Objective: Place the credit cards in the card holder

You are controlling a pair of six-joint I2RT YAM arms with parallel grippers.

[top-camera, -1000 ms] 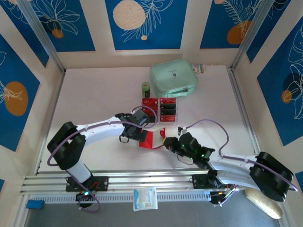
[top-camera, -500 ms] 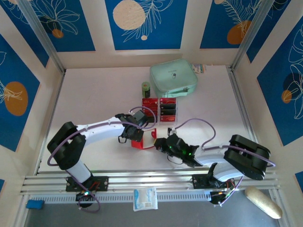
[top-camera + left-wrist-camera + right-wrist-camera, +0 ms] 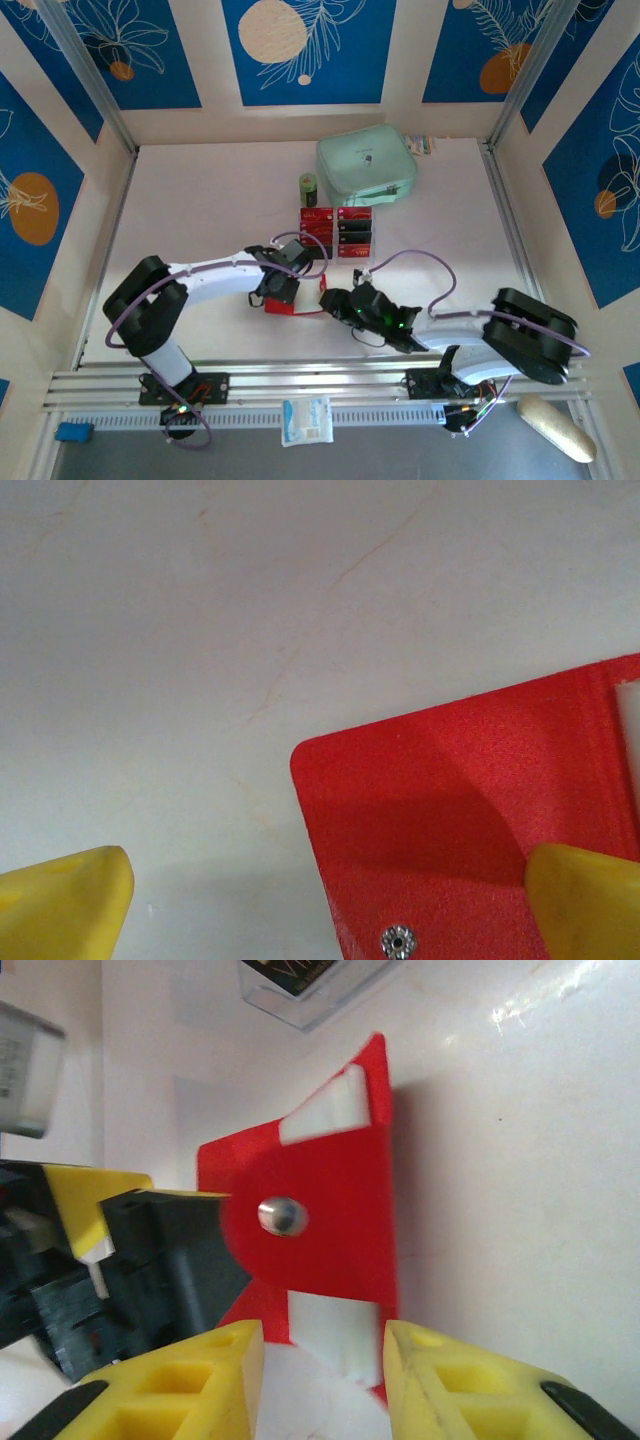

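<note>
I am shifting the card holder toward nine o'clock, flatter now for loading, left claw wide open, right claw half-open astride its edge.

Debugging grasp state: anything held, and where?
Cannot tell: the card holder has its pocket edge between fingers of the right gripper, clamp unclear; left gripper open, holding nothing.

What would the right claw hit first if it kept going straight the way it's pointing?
The right claw would most likely meet the card holder first: its pale pocket edge sits between the open fingers, the snap flap straight ahead. How much gap remains is hard to judge.
</note>
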